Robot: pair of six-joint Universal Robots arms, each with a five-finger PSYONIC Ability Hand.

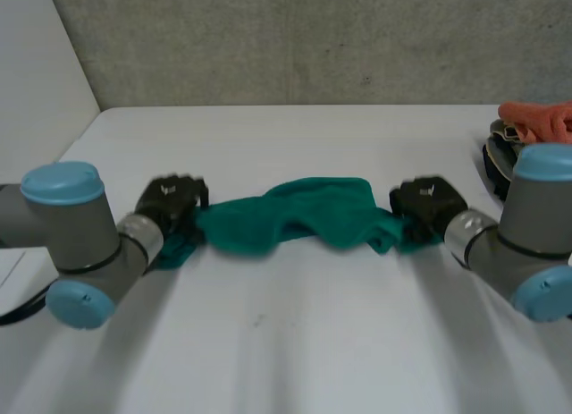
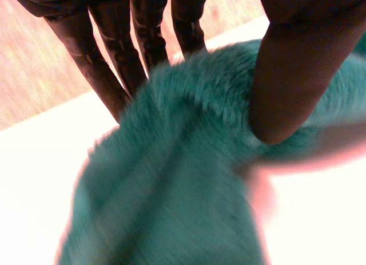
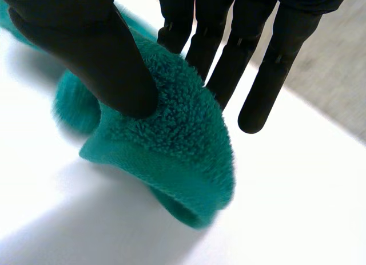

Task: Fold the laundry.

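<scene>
Mid-frame, the left hand [image 1: 172, 199] and right hand [image 1: 427, 204] each pinched an end of the green towel [image 1: 295, 217] (both clamped on the cloth), apparently stretching it; laying it flat seemed next.

Cloth: green towel [image 1: 295, 215], bunched, stretched between both hands across the white table [image 1: 295, 342]
Left end: left hand [image 1: 172, 199]
Right end: right hand [image 1: 427, 202]
Table's right edge: orange cloth [image 1: 539, 119]
</scene>
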